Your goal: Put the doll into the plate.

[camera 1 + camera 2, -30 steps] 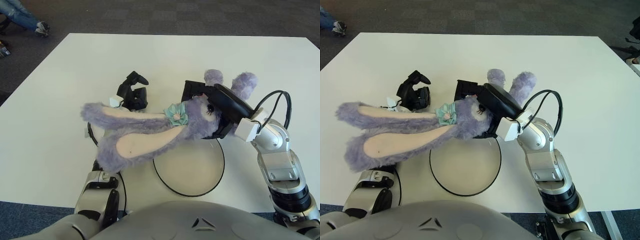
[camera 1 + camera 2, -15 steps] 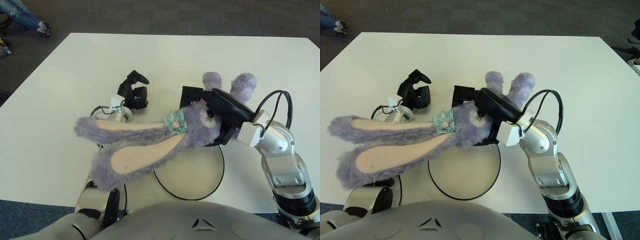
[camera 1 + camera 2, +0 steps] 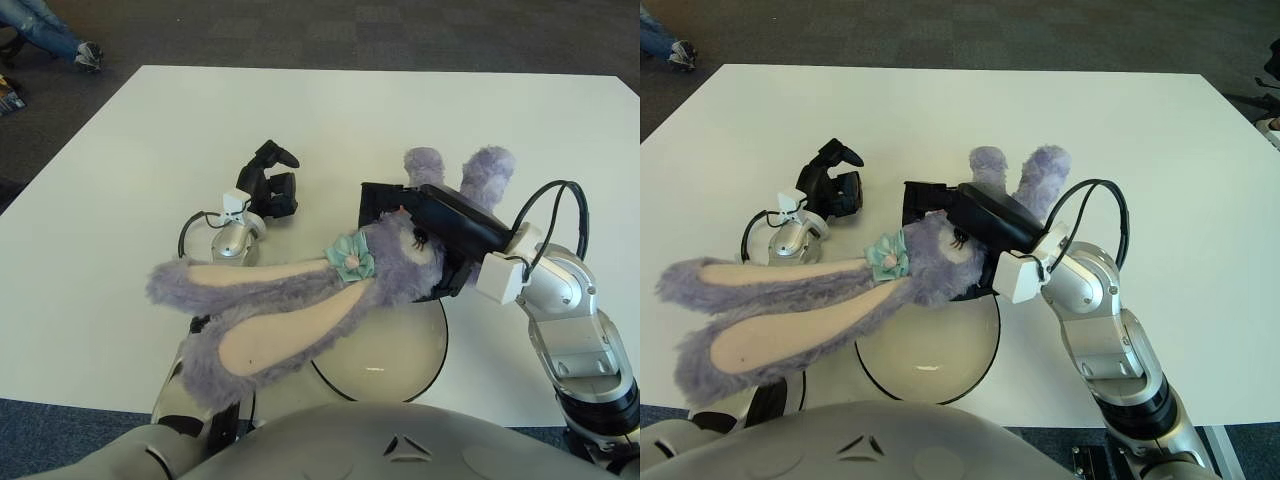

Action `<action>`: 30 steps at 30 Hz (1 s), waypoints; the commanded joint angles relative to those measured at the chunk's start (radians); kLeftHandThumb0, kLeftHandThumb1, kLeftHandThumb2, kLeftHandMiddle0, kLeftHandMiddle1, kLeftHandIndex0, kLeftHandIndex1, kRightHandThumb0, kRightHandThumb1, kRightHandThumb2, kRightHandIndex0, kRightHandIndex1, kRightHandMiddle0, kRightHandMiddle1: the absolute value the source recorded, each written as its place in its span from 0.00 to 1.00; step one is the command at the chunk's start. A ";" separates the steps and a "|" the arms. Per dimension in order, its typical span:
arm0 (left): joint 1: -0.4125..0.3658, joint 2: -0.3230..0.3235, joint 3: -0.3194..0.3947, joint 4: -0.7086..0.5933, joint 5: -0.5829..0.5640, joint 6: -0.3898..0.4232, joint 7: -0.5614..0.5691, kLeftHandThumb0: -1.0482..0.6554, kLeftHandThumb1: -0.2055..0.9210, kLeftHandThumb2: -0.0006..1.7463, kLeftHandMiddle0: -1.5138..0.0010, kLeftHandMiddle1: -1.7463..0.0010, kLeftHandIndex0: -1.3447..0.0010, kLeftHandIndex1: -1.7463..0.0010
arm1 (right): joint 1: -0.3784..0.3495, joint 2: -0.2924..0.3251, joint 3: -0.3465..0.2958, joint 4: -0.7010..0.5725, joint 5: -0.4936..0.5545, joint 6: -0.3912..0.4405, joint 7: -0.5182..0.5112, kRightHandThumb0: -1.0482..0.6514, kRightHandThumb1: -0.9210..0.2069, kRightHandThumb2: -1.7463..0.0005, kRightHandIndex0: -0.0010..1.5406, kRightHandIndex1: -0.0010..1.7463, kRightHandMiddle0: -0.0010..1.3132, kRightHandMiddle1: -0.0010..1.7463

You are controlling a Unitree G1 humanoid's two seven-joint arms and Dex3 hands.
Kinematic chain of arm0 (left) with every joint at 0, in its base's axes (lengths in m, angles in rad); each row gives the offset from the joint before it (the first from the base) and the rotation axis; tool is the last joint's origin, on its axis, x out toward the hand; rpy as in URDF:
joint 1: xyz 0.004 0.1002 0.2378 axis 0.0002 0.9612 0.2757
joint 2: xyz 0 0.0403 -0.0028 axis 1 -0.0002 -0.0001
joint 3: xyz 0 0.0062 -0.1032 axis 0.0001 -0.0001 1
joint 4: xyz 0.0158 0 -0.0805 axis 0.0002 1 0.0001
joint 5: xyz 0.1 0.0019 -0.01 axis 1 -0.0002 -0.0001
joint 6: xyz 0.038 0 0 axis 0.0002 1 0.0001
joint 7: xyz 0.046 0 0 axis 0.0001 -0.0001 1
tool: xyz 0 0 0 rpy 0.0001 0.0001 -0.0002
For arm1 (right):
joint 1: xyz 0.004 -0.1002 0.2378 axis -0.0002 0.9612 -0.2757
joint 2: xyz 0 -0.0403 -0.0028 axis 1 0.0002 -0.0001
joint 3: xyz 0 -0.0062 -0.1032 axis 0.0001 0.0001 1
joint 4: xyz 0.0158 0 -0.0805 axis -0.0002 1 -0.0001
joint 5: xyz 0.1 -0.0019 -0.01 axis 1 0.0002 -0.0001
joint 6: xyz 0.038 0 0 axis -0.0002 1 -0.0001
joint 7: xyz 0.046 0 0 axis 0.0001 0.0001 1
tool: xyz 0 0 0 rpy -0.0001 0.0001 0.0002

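The doll (image 3: 390,265) is a purple plush rabbit with long ears (image 3: 260,310) and a teal bow (image 3: 352,258). My right hand (image 3: 420,225) is shut on its head and holds it above the table. The long ears stretch out to the left, toward me. Its feet (image 3: 460,170) point away, past the hand. The plate (image 3: 385,350) is white with a black rim and sits on the table right below the doll's head, partly hidden by it. My left hand (image 3: 268,185) shows left of the doll, fingers curled and holding nothing.
The white table (image 3: 150,120) spreads wide on all sides. A person's legs and shoes (image 3: 60,40) show on the dark carpet at the far left corner. My right forearm (image 3: 580,340) with its black cable occupies the right front.
The doll has come lower and a little nearer to me over the plate. More of my left arm shows beside the ears.
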 commanded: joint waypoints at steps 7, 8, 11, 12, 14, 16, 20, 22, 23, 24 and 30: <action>0.024 -0.026 -0.004 0.036 0.002 -0.017 0.015 0.36 0.59 0.65 0.23 0.00 0.63 0.00 | -0.021 -0.020 0.002 0.027 0.006 -0.052 0.010 0.62 0.72 0.12 0.50 1.00 0.45 0.94; 0.024 -0.027 -0.005 0.037 0.004 -0.018 0.017 0.36 0.59 0.65 0.23 0.00 0.63 0.00 | -0.022 -0.021 0.001 0.030 0.008 -0.056 0.010 0.62 0.72 0.12 0.50 1.00 0.45 0.94; 0.023 -0.028 -0.008 0.039 0.013 -0.023 0.024 0.36 0.58 0.66 0.24 0.00 0.62 0.00 | -0.030 -0.017 0.006 0.046 0.005 -0.075 0.006 0.62 0.73 0.11 0.50 1.00 0.44 0.96; 0.022 -0.029 -0.009 0.039 0.015 -0.023 0.025 0.36 0.58 0.66 0.24 0.00 0.62 0.00 | -0.031 -0.016 0.007 0.051 0.004 -0.082 0.004 0.62 0.73 0.11 0.50 1.00 0.44 0.96; 0.022 -0.029 -0.011 0.040 0.016 -0.022 0.026 0.36 0.58 0.66 0.24 0.00 0.62 0.00 | -0.031 -0.015 0.006 0.057 0.003 -0.093 0.002 0.62 0.73 0.10 0.50 1.00 0.44 0.97; 0.019 -0.029 -0.012 0.042 0.017 -0.021 0.028 0.36 0.58 0.66 0.25 0.00 0.62 0.00 | -0.033 -0.014 0.005 0.064 0.003 -0.101 0.000 0.62 0.74 0.10 0.51 1.00 0.44 0.97; 0.014 -0.027 -0.015 0.043 0.014 -0.012 0.026 0.36 0.58 0.65 0.27 0.00 0.62 0.00 | -0.040 -0.007 0.011 0.084 -0.006 -0.115 -0.008 0.62 0.74 0.10 0.51 1.00 0.44 0.98; 0.011 -0.026 -0.016 0.044 0.015 -0.010 0.026 0.36 0.58 0.65 0.27 0.00 0.62 0.00 | -0.044 -0.001 0.013 0.091 -0.014 -0.117 -0.014 0.62 0.74 0.10 0.51 1.00 0.43 0.98; 0.011 -0.025 -0.016 0.044 0.015 -0.010 0.027 0.36 0.58 0.65 0.27 0.00 0.62 0.00 | -0.045 0.002 0.014 0.094 -0.019 -0.118 -0.018 0.62 0.74 0.10 0.51 1.00 0.43 0.98; 0.009 -0.024 -0.017 0.042 0.019 -0.006 0.029 0.36 0.58 0.65 0.27 0.00 0.62 0.00 | -0.048 0.008 0.016 0.100 -0.033 -0.124 -0.029 0.62 0.74 0.10 0.51 1.00 0.43 0.98; 0.004 -0.016 -0.023 0.033 0.038 0.003 0.043 0.36 0.58 0.66 0.27 0.00 0.62 0.00 | -0.057 0.026 0.024 0.120 -0.084 -0.145 -0.068 0.62 0.74 0.09 0.50 1.00 0.42 1.00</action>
